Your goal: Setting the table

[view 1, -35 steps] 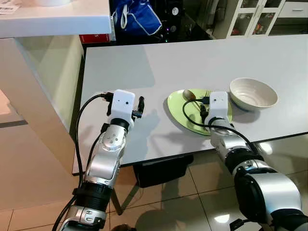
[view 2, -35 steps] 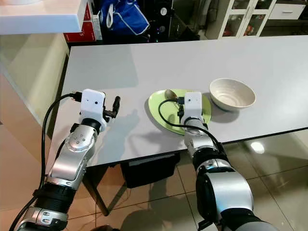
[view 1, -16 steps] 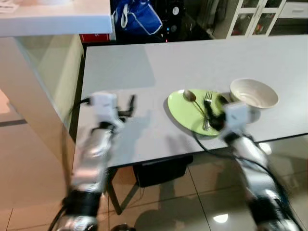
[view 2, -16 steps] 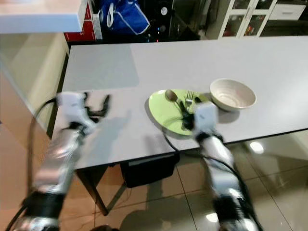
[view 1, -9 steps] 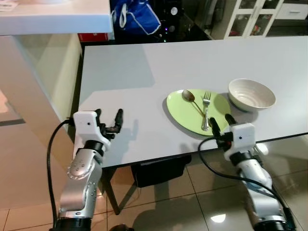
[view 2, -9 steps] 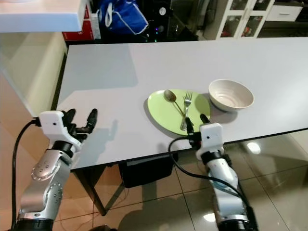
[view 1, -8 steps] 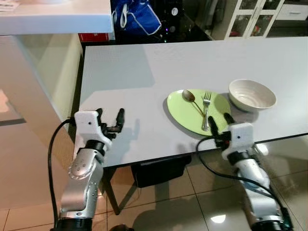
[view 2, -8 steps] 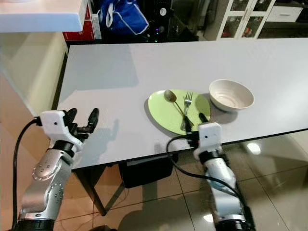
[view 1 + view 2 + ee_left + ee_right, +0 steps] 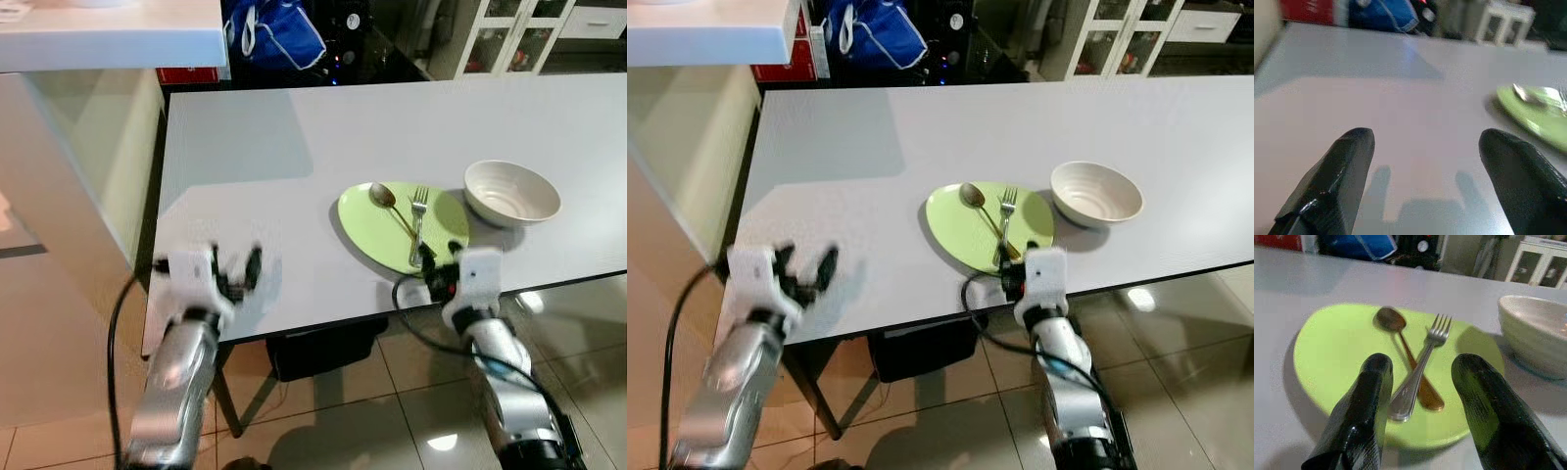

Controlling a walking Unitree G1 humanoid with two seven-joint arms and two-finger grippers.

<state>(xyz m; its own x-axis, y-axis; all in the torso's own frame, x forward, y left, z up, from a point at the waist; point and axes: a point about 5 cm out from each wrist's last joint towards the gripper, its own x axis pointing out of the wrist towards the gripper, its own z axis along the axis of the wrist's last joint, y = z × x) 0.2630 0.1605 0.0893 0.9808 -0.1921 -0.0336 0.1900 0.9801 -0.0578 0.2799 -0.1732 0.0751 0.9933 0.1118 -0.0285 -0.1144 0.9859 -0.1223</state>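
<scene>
A green plate (image 9: pixel 364 215) lies near the front edge of the grey table (image 9: pixel 294 147), with a bronze spoon (image 9: pixel 383 197) and a silver fork (image 9: pixel 417 217) on it. A white bowl (image 9: pixel 511 192) stands just right of the plate. My right gripper (image 9: pixel 1422 363) is open at the plate's near rim. Its fingers (image 9: pixel 1373 396) sit either side of the fork's (image 9: pixel 1426 357) handle end, above it. My left gripper (image 9: pixel 1425 137) is open over bare table near the front left corner, blurred in the eye views, holding nothing.
A pale counter (image 9: pixel 108 39) rises at the left beside the table. A blue bag (image 9: pixel 279 34) and white cabinets (image 9: pixel 509 34) stand beyond the far edge. A dark box (image 9: pixel 323 348) sits under the table on the tiled floor.
My right gripper has edged in to the plate's near rim by the fork handle. The left arm has sunk a little toward the table's front edge and is blurred.
</scene>
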